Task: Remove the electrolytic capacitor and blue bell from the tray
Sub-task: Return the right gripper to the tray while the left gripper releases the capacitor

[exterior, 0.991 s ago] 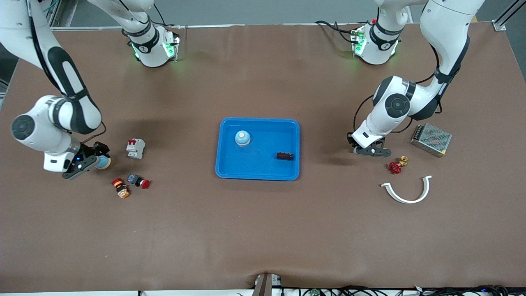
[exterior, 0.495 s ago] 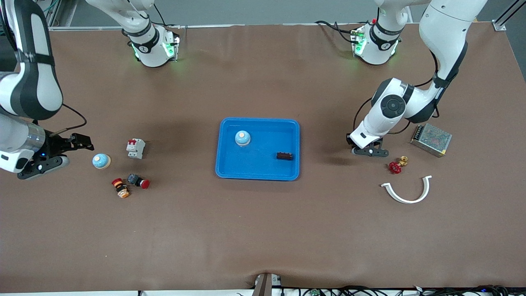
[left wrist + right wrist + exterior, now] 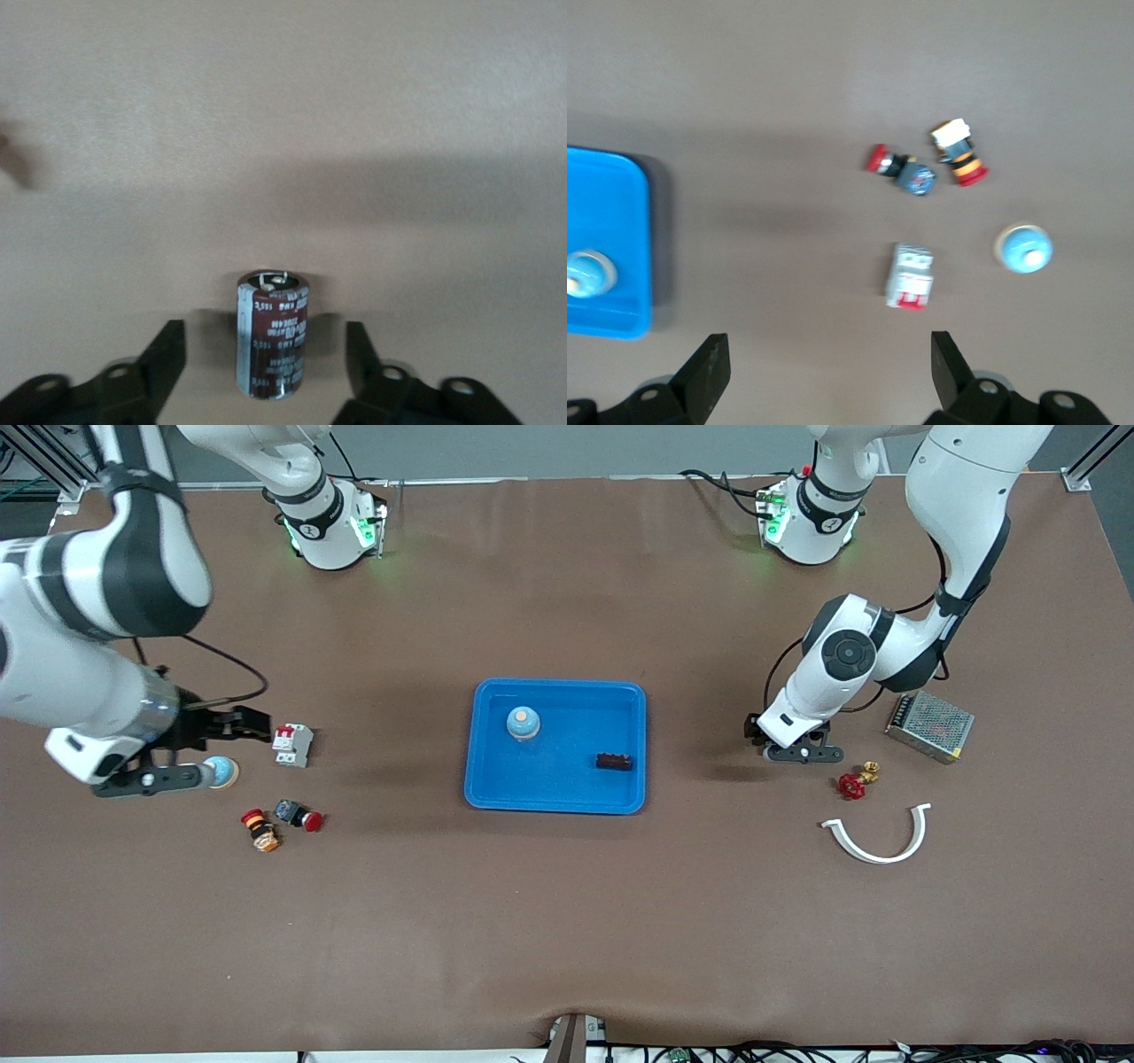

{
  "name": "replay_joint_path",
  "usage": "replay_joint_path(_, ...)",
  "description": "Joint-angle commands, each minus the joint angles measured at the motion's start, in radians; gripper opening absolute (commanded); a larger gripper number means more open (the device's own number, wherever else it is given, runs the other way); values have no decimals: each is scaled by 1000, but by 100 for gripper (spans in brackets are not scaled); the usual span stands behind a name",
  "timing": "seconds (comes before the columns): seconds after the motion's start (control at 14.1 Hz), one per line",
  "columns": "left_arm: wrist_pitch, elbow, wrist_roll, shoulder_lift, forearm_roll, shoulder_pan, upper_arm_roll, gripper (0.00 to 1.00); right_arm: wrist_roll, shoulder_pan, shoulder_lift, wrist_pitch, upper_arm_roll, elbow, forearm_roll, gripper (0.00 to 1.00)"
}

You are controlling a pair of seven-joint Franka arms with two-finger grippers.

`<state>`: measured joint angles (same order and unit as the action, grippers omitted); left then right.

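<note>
Nearest the camera lie a white clip [image 3: 873, 840] and a red valve [image 3: 852, 784] at the left arm's end of the table, and two push buttons [image 3: 282, 821] at the right arm's end, none of them part of the job.

A little farther, a blue bell [image 3: 221, 771] sits on the bare table toward the right arm's end, out of the tray [image 3: 555, 802]. The right gripper [image 3: 221, 751] hangs over it, jaws wide and empty, beside a breaker [image 3: 292, 744].

Toward the left arm's end, the capacitor [image 3: 273, 336] lies on its side on the table, well apart from the tray. The left gripper [image 3: 797, 746] is low around it, jaws spread with a gap on each side.

In the tray are a second blue bell [image 3: 523, 723] and a dark block [image 3: 614, 761]. Both named items appear to be out; whether the second bell must also go is unclear.
</note>
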<state>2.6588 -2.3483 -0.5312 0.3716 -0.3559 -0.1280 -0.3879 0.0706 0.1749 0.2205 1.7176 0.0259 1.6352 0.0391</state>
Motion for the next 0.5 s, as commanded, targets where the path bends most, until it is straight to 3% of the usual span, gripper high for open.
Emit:
replay_joint_path(0.0, -99, 78, -96, 6, -28, 7, -6, 100, 163, 93, 11, 34, 11, -9, 19, 100)
replay_joint_path(0.14, -250, 176, -156, 15, -15, 19, -12, 100, 282, 170, 23, 91, 12, -5, 19, 100)
replay_joint_path(0.42, -278, 266, -349, 50, 96, 36, -32, 100, 440, 277, 103, 209, 12, 2, 19, 100)
